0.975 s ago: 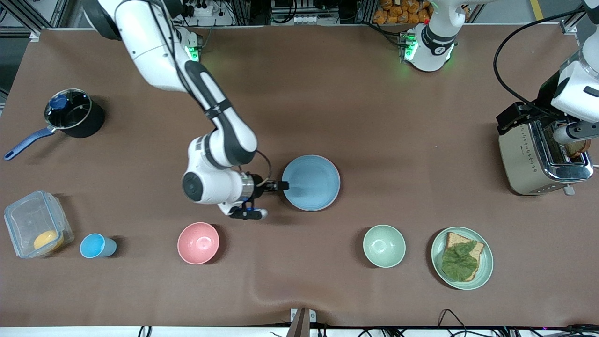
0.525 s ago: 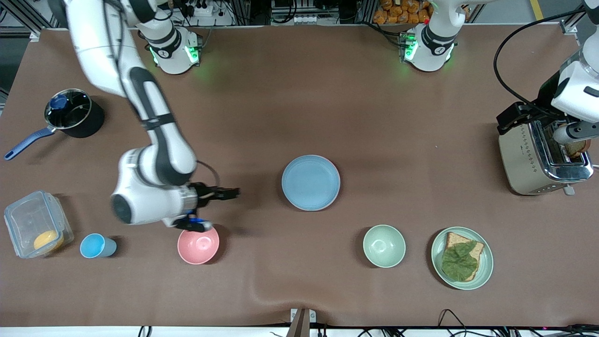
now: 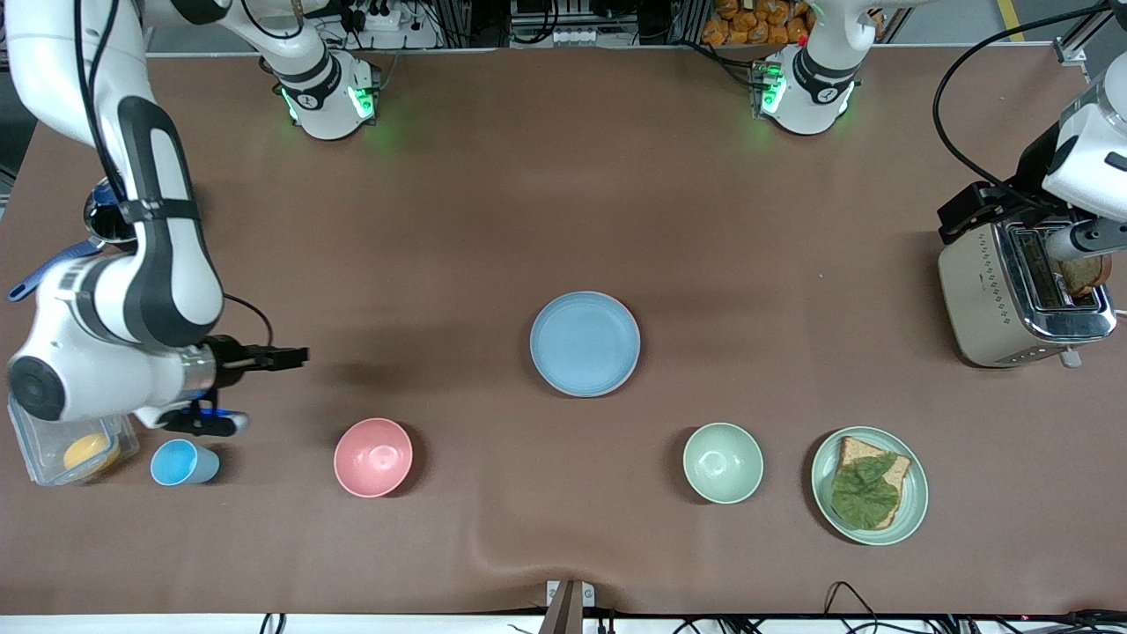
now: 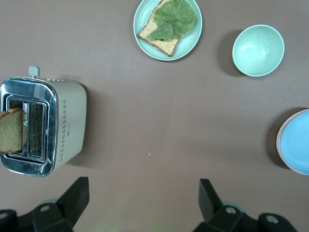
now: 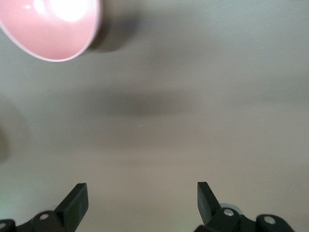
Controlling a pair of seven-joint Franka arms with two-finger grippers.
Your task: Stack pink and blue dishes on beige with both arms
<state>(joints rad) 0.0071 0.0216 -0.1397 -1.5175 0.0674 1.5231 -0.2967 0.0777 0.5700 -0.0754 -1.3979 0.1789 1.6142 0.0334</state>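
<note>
- Over bare table toward our right arm's end, our right hand has swung away from the blue plate; its fingers are spread, gripping nothing, and the pink bowl is beside it.
- Well apart from that hand, the blue plate tops the stack mid-table; a pinkish rim shows under it in the left wrist view.
- Our left hand waits released, high over the table beside the toaster.
- We judge stacking complete.
</note>
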